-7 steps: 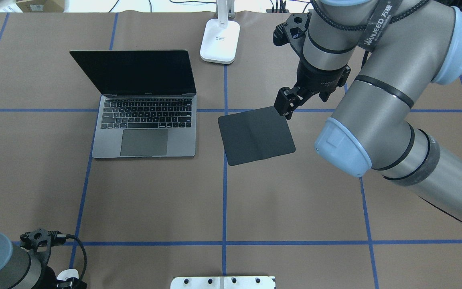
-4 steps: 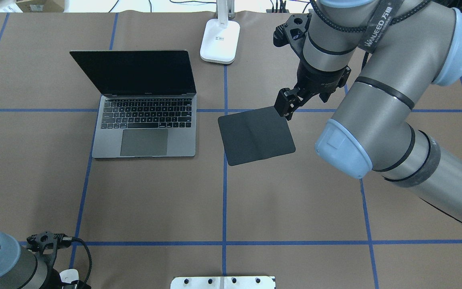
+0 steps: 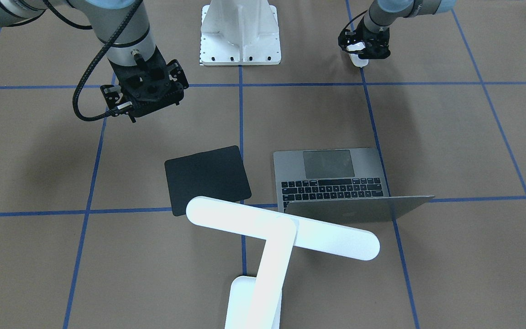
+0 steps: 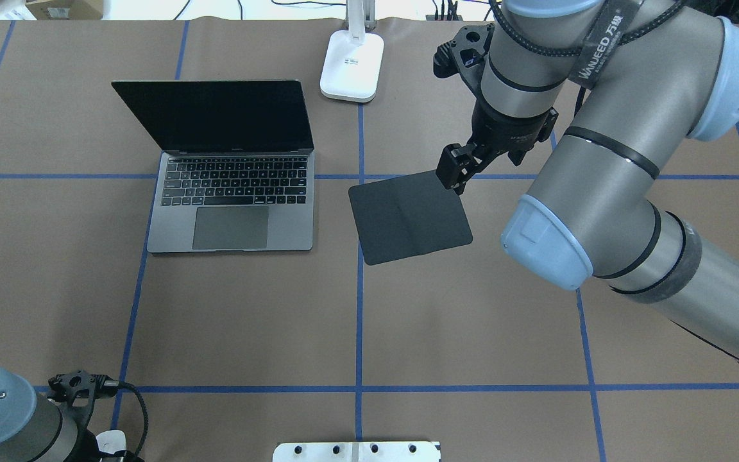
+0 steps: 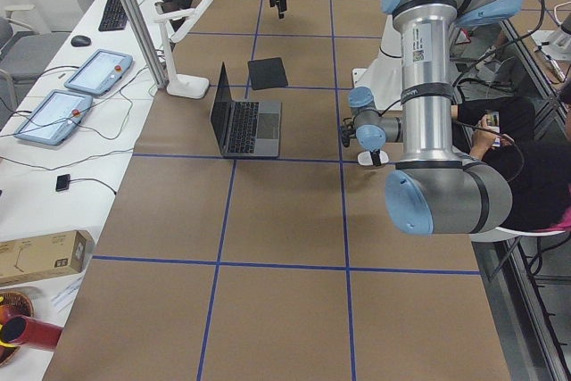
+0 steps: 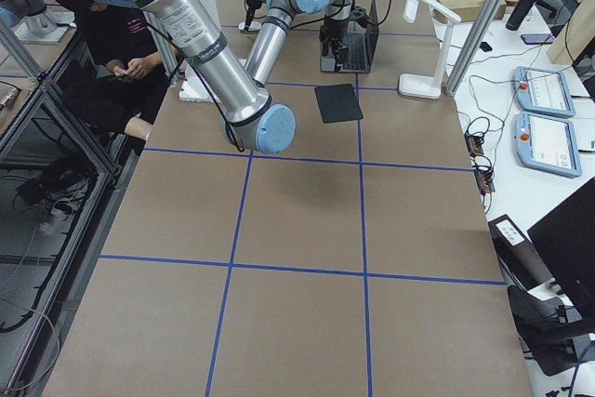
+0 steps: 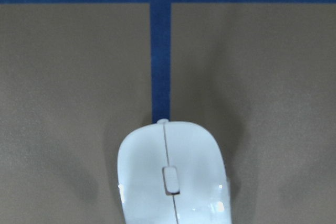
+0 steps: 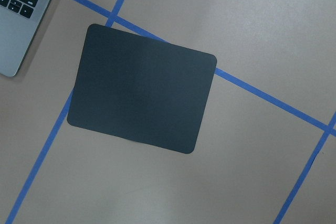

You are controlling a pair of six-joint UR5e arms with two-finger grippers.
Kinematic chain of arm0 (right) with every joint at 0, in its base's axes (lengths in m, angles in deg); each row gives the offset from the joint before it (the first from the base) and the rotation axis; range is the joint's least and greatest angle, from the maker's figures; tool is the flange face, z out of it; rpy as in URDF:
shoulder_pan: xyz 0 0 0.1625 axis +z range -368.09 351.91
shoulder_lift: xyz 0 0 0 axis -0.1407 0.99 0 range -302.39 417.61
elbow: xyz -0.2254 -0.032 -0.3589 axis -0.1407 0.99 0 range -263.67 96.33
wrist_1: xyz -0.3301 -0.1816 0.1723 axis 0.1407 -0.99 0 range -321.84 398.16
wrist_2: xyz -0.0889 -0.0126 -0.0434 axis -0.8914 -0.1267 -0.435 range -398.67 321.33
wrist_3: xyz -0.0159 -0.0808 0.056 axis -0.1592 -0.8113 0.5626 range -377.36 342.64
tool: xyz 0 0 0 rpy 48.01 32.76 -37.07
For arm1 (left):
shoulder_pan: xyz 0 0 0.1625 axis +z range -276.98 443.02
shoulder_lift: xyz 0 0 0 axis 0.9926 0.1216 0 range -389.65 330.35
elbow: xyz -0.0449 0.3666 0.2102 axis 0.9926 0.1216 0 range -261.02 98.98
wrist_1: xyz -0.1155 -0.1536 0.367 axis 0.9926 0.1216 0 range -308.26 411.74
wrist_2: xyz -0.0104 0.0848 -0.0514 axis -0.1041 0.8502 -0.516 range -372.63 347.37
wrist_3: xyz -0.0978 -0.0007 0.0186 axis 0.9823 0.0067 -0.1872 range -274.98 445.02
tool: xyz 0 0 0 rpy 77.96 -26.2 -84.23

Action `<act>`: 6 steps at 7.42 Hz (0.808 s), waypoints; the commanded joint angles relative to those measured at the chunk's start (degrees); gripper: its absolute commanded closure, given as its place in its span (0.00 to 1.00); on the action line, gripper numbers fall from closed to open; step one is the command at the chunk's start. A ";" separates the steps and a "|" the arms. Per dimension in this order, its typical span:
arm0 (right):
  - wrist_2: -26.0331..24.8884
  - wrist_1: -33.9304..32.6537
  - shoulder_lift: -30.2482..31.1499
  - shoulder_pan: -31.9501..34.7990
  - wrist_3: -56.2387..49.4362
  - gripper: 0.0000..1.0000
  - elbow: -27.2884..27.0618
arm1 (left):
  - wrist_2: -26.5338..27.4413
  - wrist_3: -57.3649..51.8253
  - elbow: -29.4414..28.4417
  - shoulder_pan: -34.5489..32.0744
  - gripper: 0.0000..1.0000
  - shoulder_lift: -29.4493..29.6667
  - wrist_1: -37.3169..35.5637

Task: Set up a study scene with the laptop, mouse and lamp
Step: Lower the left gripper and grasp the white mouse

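Note:
The grey laptop [image 4: 235, 212] stands open left of the table's middle, its screen dark. Behind it rests the white lamp's base [image 4: 352, 67]; the lamp [image 3: 281, 228] reaches its long bar head over the laptop's lid in the front view. The white mouse [image 7: 170, 177] lies on the brown table by a blue tape line, near the robot's side. My left gripper [image 3: 363, 48] hangs right over the mouse [image 3: 359, 60], fingers on either side, apparently open. My right gripper [image 4: 453, 174] hovers open and empty above the far right corner of a black pad [image 4: 408, 215].
The black pad [image 8: 142, 93] lies flat just right of the laptop, slightly skewed across the tape lines. A white bolted pedestal [image 3: 240, 36] stands at the robot's edge. A seated person [image 5: 526, 158] and side tables with tablets show in the side views.
My left arm has shifted slightly lower over the mouse, which stays put. My right arm has edged a little to the left above the pad. The pad, laptop and lamp have not moved.

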State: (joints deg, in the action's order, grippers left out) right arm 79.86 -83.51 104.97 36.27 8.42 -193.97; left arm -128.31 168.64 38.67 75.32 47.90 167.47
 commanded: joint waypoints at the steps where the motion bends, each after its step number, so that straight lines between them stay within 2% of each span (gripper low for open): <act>1: -0.23 0.03 -0.07 -0.24 -0.04 0.00 -0.01 | 0.02 -0.04 -0.25 -0.04 0.17 0.06 0.02; 3: -0.23 0.03 -0.33 -0.24 0.05 0.00 -0.18 | 0.02 0.05 -0.34 0.05 0.22 0.15 0.02; 6: -0.32 -0.06 -0.51 -0.15 0.05 0.00 -0.18 | -0.15 0.05 -1.22 -0.04 0.25 1.73 0.02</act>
State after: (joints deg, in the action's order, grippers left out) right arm 79.61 -83.56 104.52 36.05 8.45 -194.14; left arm -128.37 168.69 37.62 75.35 49.15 167.49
